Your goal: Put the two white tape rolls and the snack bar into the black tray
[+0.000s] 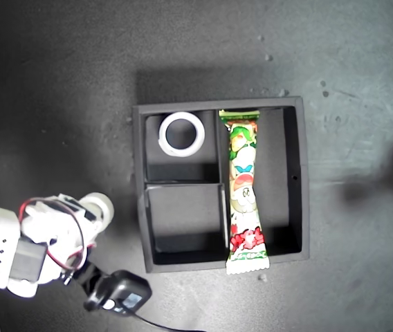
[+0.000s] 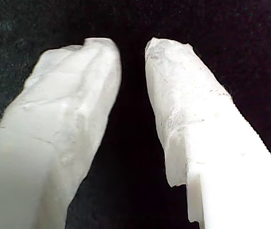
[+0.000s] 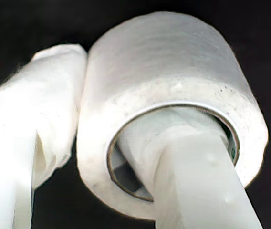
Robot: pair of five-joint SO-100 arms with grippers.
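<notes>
Second hand: my second hand is clamped on a tape roll, one finger thru the hole, the other on the outer wall. It sits at the exterior view's lower left, just outside the tray's wall.
Key relation: the free small compartment lies toward the exterior view's right of the held roll, near. This arm looks much the nearer.
Tray: black tray, matte, square, low walls w/ dividers, on a dark speckled desk.
Other roll: white ring flat in the far small compartment.
Snack bar: glossy crimped packet in the long compartment, long axis along it, near end riding over the wall.
First hand: my first hand is apart, holding nothing; rough white fingers over dark desk.
</notes>
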